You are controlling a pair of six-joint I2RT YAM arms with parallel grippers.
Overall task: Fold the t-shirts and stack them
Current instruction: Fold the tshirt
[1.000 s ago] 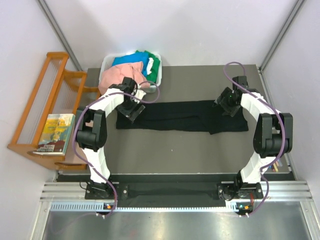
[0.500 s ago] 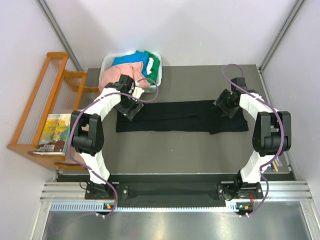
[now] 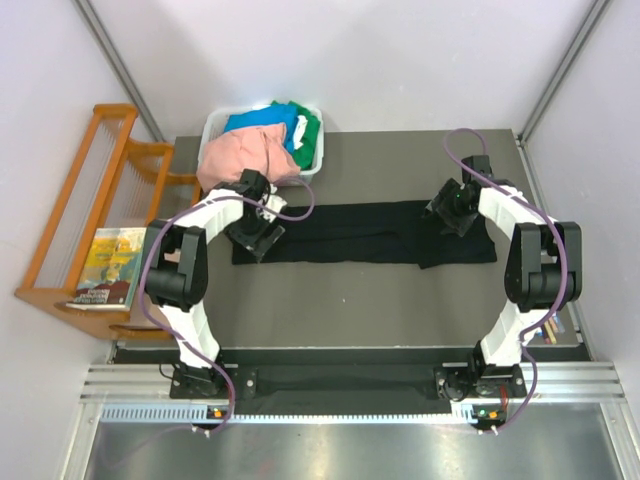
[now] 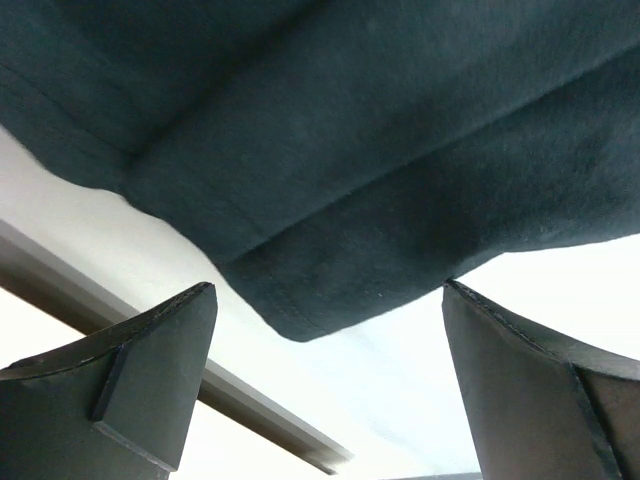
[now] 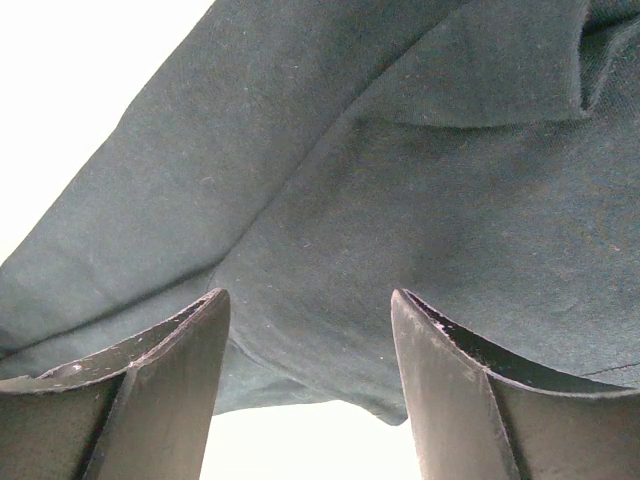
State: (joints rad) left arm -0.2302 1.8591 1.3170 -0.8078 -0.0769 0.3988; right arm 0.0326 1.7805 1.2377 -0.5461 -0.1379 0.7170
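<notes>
Top view: we look down on a dark table (image 3: 350, 300). A black t-shirt (image 3: 350, 232), folded into a long band, lies across its middle from 9 to 3 o'clock. The left gripper (image 3: 252, 238) hangs over the band's 9 o'clock end, and the right gripper (image 3: 447, 212) over its 3 o'clock end. At 11 o'clock a white bin (image 3: 212, 128) holds a salmon-pink shirt (image 3: 235, 155), a blue shirt (image 3: 258, 122) and a green shirt (image 3: 312, 127), heaped and unfolded.

Left wrist view: the left gripper (image 4: 327, 300) has its jaws spread wide and pinches nothing. Only a corner of the black t-shirt (image 4: 350, 150) reaches between them from 12 o'clock.

Right wrist view: the right gripper (image 5: 305, 310) has its jaws apart and grips nothing. The black t-shirt (image 5: 400, 200) fills the view above and between them.

We judge the left side the likelier to go wrong. With so little cloth between those jaws, closing could miss it or catch one layer, pulling the fold open. Lifting the two ends unevenly would skew the band.
</notes>
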